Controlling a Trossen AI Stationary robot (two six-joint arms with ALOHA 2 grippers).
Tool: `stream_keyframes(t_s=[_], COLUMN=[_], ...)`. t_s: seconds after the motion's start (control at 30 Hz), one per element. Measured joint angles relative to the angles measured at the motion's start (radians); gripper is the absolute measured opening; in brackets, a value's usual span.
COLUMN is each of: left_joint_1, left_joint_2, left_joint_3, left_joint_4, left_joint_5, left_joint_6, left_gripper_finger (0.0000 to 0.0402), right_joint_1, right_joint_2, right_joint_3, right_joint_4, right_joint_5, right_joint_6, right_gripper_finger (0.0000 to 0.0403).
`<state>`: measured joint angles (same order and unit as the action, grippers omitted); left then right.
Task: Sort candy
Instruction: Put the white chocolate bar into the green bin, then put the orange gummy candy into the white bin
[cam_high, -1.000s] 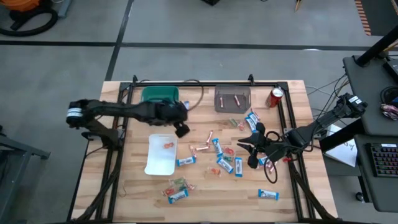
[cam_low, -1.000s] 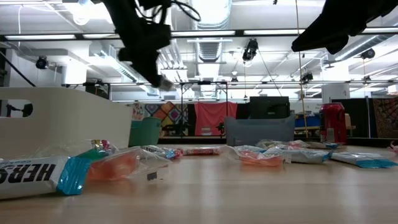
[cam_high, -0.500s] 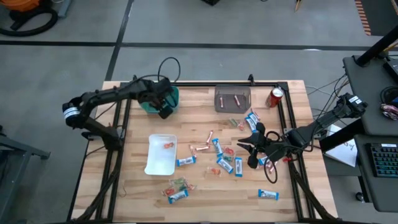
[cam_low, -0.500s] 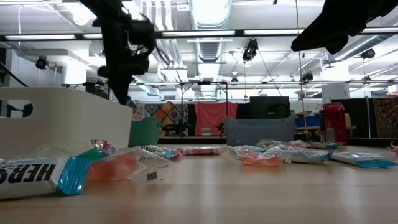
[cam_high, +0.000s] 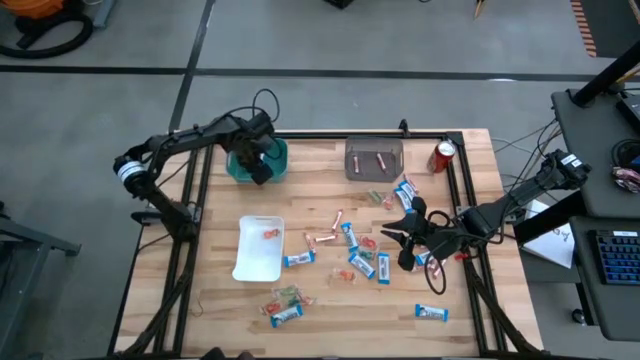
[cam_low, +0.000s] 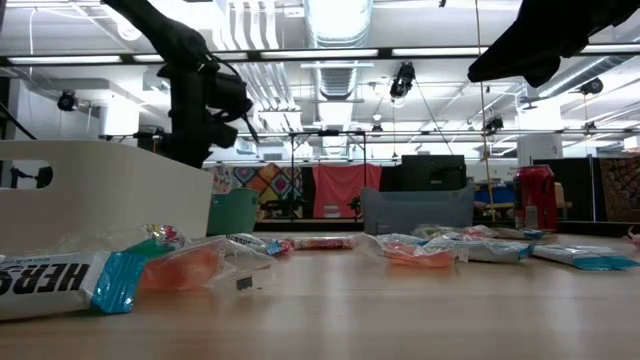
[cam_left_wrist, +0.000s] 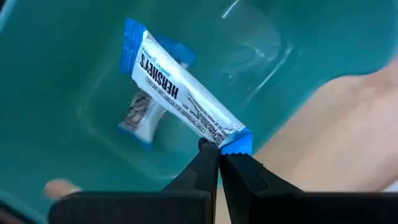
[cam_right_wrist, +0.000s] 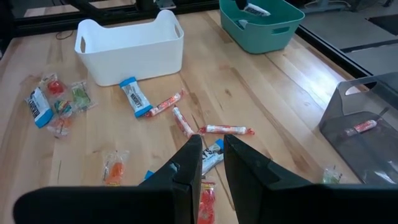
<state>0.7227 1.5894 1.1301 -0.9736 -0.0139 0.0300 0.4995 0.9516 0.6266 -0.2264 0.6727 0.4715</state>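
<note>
Left gripper (cam_left_wrist: 219, 152) pinches blue-and-white bar (cam_left_wrist: 180, 93) — second bar (cam_left_wrist: 142, 116) beneath, seemingly half-hidden.

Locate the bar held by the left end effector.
The bar hangs over the teal bin at the table's far left, pinched by the left end effector.

"HERSHEY'S" on blue-and-white bar (cam_left_wrist: 186, 99), "HERS" on near wrapper (cam_low: 55, 283)

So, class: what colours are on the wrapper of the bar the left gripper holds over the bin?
White with blue ends, on the bar over the teal bin; clearest in the left wrist view.
</note>
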Motion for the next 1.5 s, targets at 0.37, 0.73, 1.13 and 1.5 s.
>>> stream_keyframes(t_s=[0.37,0.73,1.13,1.5], left_joint_1=[0.008,0.022,0.019,-0.124], left_joint_2=[0.000,0.000,-0.007,-0.148], left_joint_3=[0.000,0.000,0.000,-0.002], left_joint_4=[0.044,0.058,0.061,0.090], left_joint_5=[0.024,-0.097,-0.154,-0.049], left_joint_6=[-0.016,-0.043,-0.019,-0.092], left_gripper_finger=[0.0000,0.0046,0.0086,0.0087], right_joint_1=[0.000,0.000,0.000,-0.042], right_joint_2=[0.000,0.000,0.000,0.000], right_joint_3=[0.000,0.000,0.000,0.000], right_joint_4=[0.000,0.000,0.000,-0.054], right_joint_5=[0.000,0.000,0.000,-0.016], right_joint_6=[0.003,0.018,0.034,0.260], right_gripper_finger=[0.0061,0.0061,0.0061,0.0056])
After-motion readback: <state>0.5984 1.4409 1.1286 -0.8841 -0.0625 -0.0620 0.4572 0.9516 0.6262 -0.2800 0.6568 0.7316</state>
